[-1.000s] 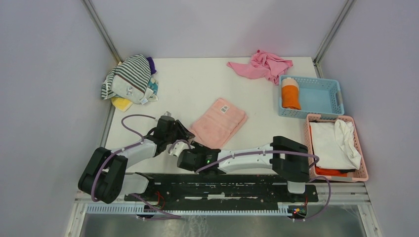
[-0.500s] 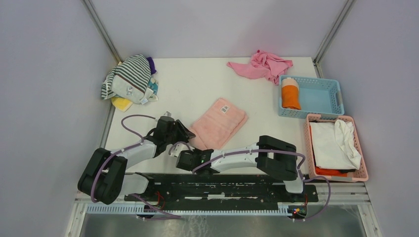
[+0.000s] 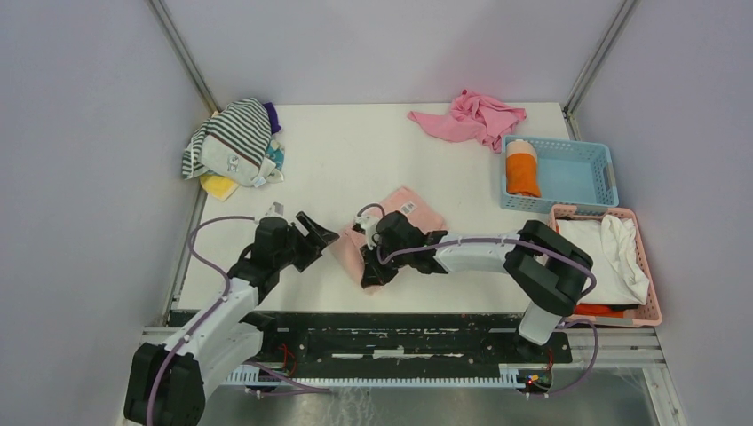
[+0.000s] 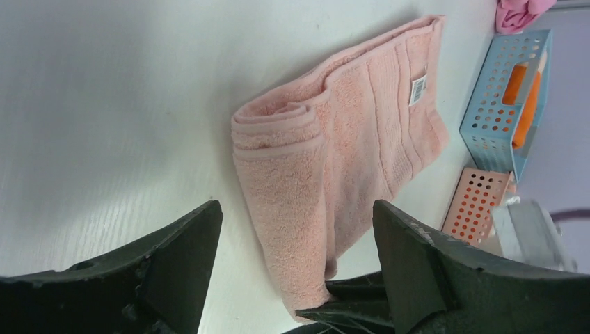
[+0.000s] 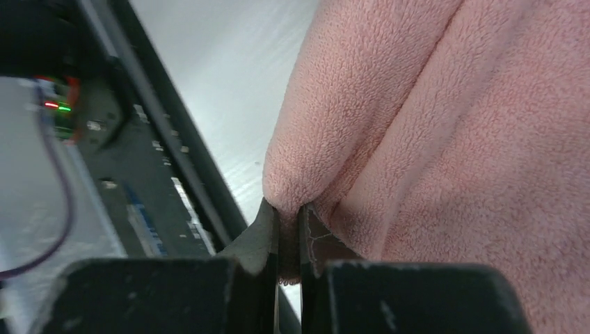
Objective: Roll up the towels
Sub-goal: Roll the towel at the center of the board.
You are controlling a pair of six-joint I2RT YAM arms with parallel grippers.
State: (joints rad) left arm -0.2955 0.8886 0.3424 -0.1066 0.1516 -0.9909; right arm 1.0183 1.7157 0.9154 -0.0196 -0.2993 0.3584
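Observation:
The pale pink towel lies mid-table with its white label up, and its near end is bunched and folded over. My right gripper is shut on that near corner; the right wrist view shows a terry fold pinched between the fingertips of the gripper. My left gripper stands open just left of the towel, holding nothing. In the left wrist view the towel runs between the spread fingers. The orange towel sits rolled in the blue basket.
A heap of striped cloths lies at the far left corner. A crumpled pink cloth lies at the far edge. A pink basket with white cloths stands near right. A black rail runs along the near edge.
My right gripper closed on the pink towel's near corner and turned with it almost in place, folding that end over. My left gripper opened wide and drew back to the left.

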